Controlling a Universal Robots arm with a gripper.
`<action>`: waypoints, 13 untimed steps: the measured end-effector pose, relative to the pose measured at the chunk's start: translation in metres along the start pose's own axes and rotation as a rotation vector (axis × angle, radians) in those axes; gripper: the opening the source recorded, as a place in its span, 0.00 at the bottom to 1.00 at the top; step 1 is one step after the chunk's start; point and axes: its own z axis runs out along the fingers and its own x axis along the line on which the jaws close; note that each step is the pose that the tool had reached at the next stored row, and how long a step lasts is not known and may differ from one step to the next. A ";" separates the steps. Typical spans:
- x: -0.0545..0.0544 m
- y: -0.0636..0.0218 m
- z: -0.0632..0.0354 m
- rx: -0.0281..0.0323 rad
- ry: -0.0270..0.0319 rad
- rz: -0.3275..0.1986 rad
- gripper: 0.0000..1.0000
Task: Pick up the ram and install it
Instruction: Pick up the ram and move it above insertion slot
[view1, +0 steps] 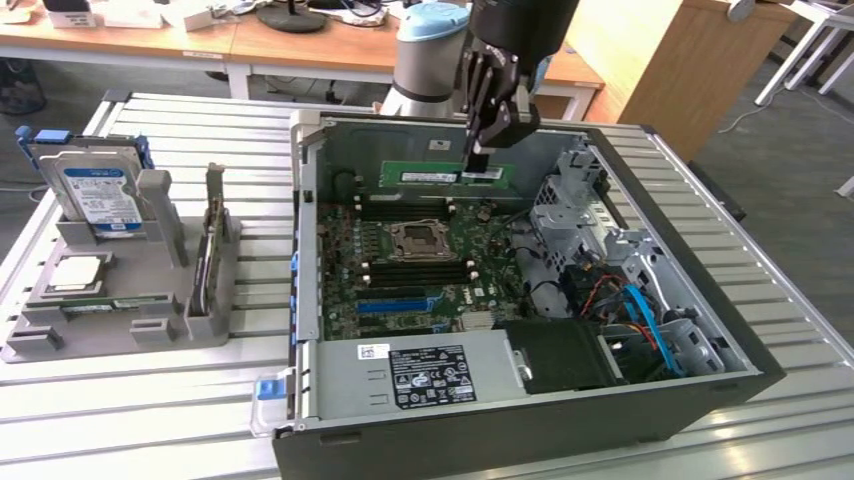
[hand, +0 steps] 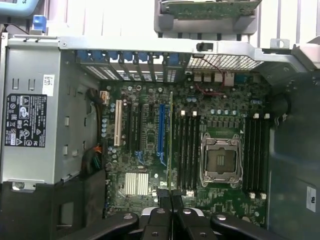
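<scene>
My gripper (view1: 478, 165) is shut on the ram (view1: 445, 174), a long green stick held level by its upper edge near one end. It hangs inside the open computer case (view1: 310, 250), above the motherboard (view1: 461, 290) and near the case's far wall. In the wrist view the ram (hand: 171, 140) is edge-on, a thin green line running out from between the fingertips of my gripper (hand: 171, 199). It hangs over the board just beside a bank of black slots (hand: 187, 150), between them and a blue slot (hand: 161, 127). The empty processor socket (hand: 220, 162) lies beyond those slots.
A grey holder (view1: 154, 325) on the exterior view's left carries a blue-labelled hard drive (view1: 100, 195), a silver processor chip (view1: 76, 272) and an upright card (view1: 207, 250). The power supply (view1: 414, 370), cables (view1: 641, 310) and drive cage (view1: 574, 200) crowd the case's near and right sides.
</scene>
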 end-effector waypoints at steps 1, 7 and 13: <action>-0.003 -0.0001 0.0002 0.0000 -0.0001 0.000 0.12; -0.016 -0.0008 0.0006 0.0000 -0.0001 0.000 0.12; -0.019 -0.0010 0.0005 0.0000 0.0000 0.000 0.12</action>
